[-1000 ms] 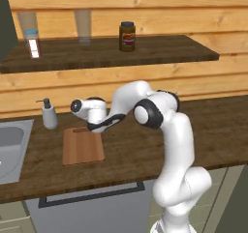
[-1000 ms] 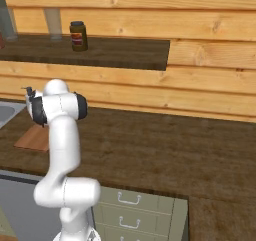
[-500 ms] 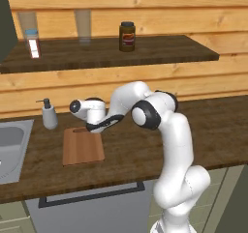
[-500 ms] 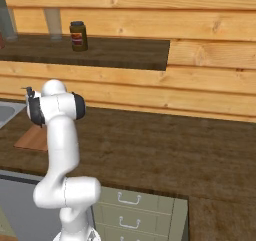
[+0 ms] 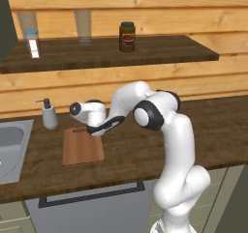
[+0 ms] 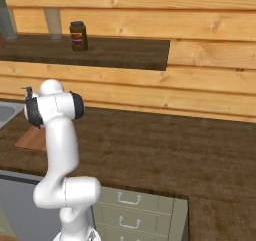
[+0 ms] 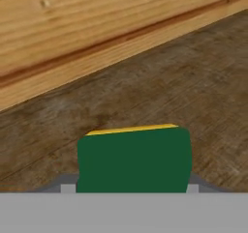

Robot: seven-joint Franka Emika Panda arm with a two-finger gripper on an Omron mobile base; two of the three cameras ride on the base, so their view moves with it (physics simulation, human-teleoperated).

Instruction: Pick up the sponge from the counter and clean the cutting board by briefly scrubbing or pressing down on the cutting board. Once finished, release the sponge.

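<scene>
At the back of the counter (image 5: 203, 130), near the wooden wall, the sponge (image 7: 134, 159) is filling the lower middle of the hand view, green face toward the camera, with a thin yellow edge along its top. The left base view is showing the arm folding low and leftward, its hand hanging over the far end of the cutting board (image 5: 83, 147), beside a soap dispenser (image 5: 48, 114). The gripper (image 7: 127, 190) is showing only corners flanking the sponge; I cannot tell whether it is clamping it.
</scene>
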